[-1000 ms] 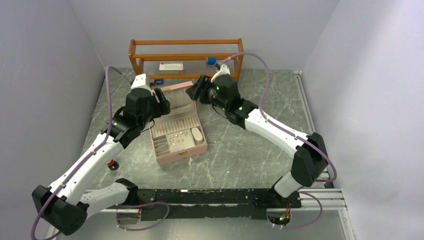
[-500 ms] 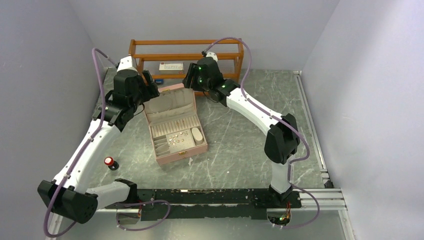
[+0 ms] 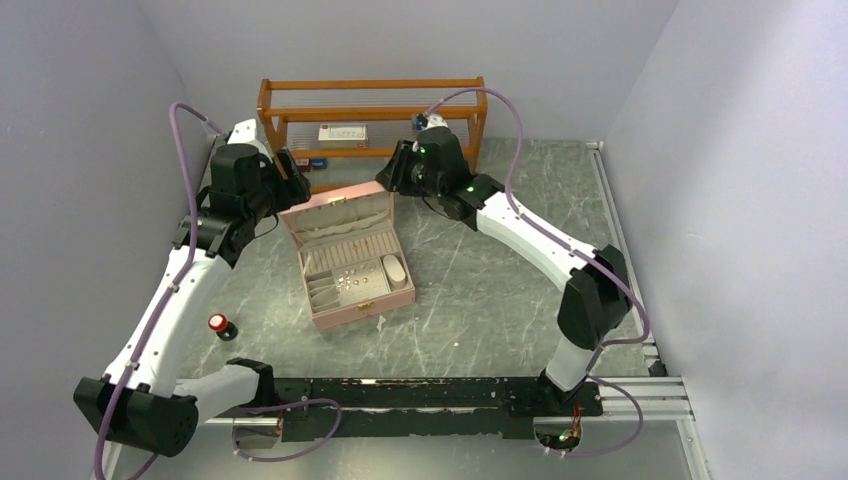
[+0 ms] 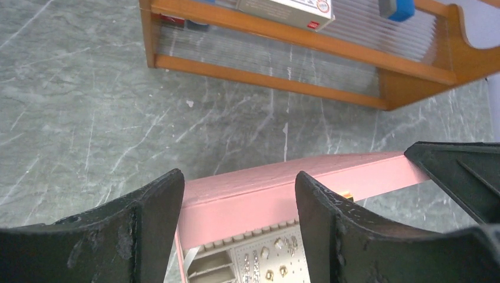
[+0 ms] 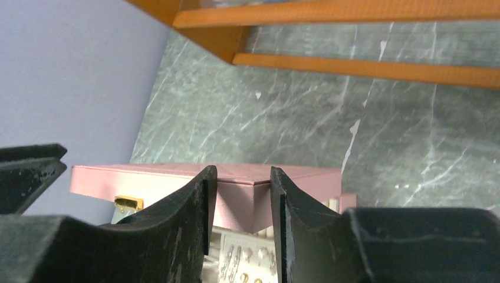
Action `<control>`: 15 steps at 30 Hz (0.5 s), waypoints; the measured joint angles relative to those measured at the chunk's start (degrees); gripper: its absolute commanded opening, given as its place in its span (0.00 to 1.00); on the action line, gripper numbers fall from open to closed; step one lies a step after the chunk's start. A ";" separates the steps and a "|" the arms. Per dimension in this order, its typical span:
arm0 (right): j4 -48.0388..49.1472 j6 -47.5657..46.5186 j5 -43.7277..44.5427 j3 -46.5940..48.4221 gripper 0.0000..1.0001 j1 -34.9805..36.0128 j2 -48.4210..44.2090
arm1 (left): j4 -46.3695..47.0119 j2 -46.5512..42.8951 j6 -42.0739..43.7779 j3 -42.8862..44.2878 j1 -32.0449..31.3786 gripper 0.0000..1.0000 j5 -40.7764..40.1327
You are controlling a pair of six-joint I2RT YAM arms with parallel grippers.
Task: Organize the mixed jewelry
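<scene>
Left tool [image 4: 239,180]: released. Fingers are spread wide with nothing clamped, and it hangs just beside the top left corner of the lid [image 3: 340,212].
Right tool [image 5: 242,174]: fingers drawn in closer and straddling the lid's top right corner. You can't tell from the wrist view whether the pads touch the pink edge.
Jewelry box [image 3: 362,310]: pink and open, mid-bench [image 3: 480,290], with the lid standing up and leaning back a little.
Mixed jewelry [image 3: 352,280]: you've got tiny gold and silver pieces lying in the box's tray, in a middle compartment — ring rolls sit just behind them, toward the lid.
Rack [image 3: 370,88]: orange wood, behind the box and near both tools, with a white carton [image 3: 342,132] and a blue block [image 4: 396,8] on its shelf.
Red-capped black cylinder [image 3: 219,325]: upright on the bench, left of the box — well apart from it.
</scene>
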 measured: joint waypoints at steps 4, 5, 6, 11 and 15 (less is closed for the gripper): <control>1.20 0.52 -2.08 -5.49 0.34 0.07 -4.44 | -2.36 -1.99 0.85 -0.11 0.00 0.73 2.51; 1.46 0.68 -2.49 -6.97 0.33 0.20 -5.66 | -3.08 -2.45 0.96 -0.13 0.00 0.73 3.02; 1.55 0.81 -2.75 -8.00 0.33 0.28 -6.54 | -3.80 -2.86 1.09 -0.15 0.00 0.73 3.41; 1.05 1.53 -4.00 -15.02 0.33 1.07 -12.28 | -6.84 -5.64 1.29 -1.97 0.00 0.73 5.05; -1.81 2.23 -5.33 -22.18 0.32 1.97 -15.65 | -8.72 -7.26 0.81 -4.63 0.00 0.73 6.58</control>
